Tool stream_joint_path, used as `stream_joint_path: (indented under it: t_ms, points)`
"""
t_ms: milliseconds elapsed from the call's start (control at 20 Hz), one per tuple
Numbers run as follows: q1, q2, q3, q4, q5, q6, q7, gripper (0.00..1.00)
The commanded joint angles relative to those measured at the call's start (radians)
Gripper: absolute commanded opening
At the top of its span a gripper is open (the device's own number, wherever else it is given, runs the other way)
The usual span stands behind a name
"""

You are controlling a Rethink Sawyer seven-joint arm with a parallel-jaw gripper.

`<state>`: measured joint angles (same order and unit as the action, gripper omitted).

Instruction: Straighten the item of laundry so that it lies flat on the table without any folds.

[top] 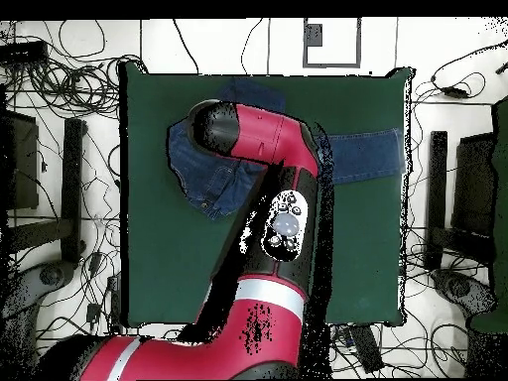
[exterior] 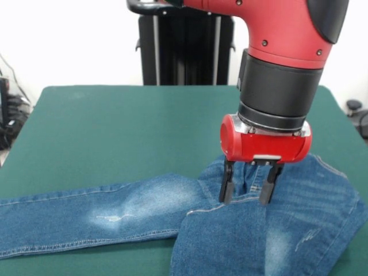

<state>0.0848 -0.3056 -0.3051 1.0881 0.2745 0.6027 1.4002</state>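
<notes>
While your gripper (exterior: 246, 192) hangs with fingers spread apart right over the jeans (exterior: 144, 210), they're bunched up at the table's (exterior: 115, 132) near edge, one leg stretched sideways

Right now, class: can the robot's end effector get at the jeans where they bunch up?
Probably yes. The end effector hangs open just over the bunched jeans, with nothing between its fingers and the denim.
</notes>
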Motion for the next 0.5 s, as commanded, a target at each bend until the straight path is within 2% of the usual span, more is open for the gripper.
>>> stream_joint_path:
  t_ms: [50, 500]
  points:
    - [0.021, 0.019, 0.098, 0.16, 0.021, -0.043, 0.264, 1.0]
    - [0.03, 0.002, 0.111, 0.191, 0.032, -0.07, 0.273, 1.0]
